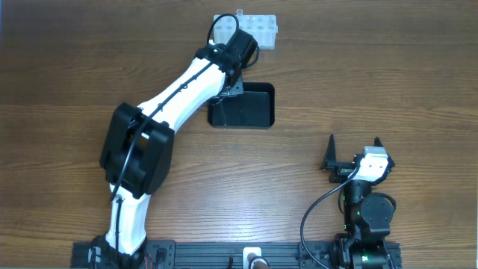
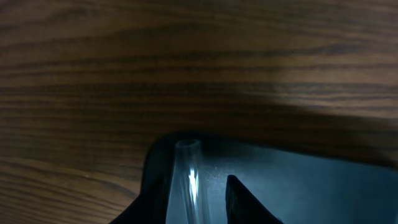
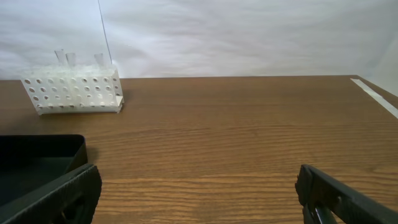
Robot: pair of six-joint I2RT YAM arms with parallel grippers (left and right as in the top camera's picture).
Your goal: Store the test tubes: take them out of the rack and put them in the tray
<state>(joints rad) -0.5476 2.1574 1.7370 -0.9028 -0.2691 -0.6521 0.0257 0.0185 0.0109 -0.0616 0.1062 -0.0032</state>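
- Three tubes (image 3: 70,59) stand upright in the white rack (image 3: 74,92), at the upper left of the right wrist view, their tops poking above it.
- Seen from above, the rack lies at the top centre of the frame, on the brown wooden bench (image 1: 388,67).
- Just below the rack in the top view, a little apart from it, sits the black tray (image 1: 265,104), near the frame's centre.
- From the lower left of the top view, the left arm (image 1: 179,90) stretches up and to the right, its wrist over the tray's left edge, between tray and rack.
- At the bottom centre of the left wrist view, the left gripper (image 2: 205,186) hangs over a rounded corner of the tray.
- One clear tube (image 2: 186,174) shows there inside the tray, its open end pointing toward the corner wall, close along the tray's side.
- Whether the left fingers grip that tube or merely flank it, I cannot tell.
- Low at the right of the top view, the right arm (image 1: 366,202) is folded close to its base, well apart from tray and rack.
- Over bare bench, the right gripper (image 1: 354,149) has its fingers spread wide with nothing between them.
- Both right fingers (image 3: 59,199) frame the bottom corners of the right wrist view, with the tray at the left edge beside one of them.
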